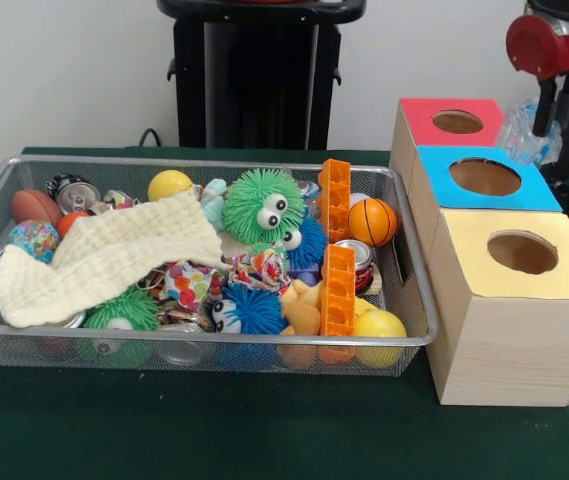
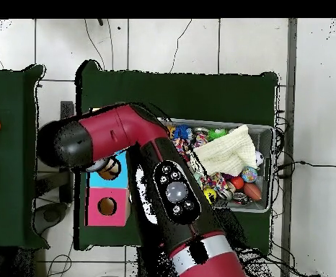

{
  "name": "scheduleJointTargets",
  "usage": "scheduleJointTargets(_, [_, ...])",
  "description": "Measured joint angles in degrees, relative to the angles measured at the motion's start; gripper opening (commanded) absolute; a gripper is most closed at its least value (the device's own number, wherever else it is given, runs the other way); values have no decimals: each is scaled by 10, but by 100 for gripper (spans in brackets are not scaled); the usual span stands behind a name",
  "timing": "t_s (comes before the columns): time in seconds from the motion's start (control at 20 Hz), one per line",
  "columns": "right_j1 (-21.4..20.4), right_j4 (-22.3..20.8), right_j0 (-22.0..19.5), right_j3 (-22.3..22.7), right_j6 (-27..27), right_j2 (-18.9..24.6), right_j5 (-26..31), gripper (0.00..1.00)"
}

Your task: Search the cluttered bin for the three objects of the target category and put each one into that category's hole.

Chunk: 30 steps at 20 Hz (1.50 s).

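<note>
A wire bin [image 1: 412,262] full of toys and a cream cloth [image 1: 104,255] sits just beside three boxes; each box has a round hole [image 1: 484,177] in its top. Gripper is nearly closed, holding clear plastic.

The red and black arm [image 2: 172,189] is seen from overhead rising from the bottom edge, bent at an elbow, its upper link [image 2: 109,130] reaching out to the picture's left. In the front view a red joint [image 1: 552,42] and black fingers are shown at the top right corner. The claw cannot be made out from overhead
</note>
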Motion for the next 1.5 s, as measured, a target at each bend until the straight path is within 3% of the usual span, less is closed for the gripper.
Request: scheduleJointTargets(1.5, [41, -7, 7, 2, 0, -10, -26, 0])
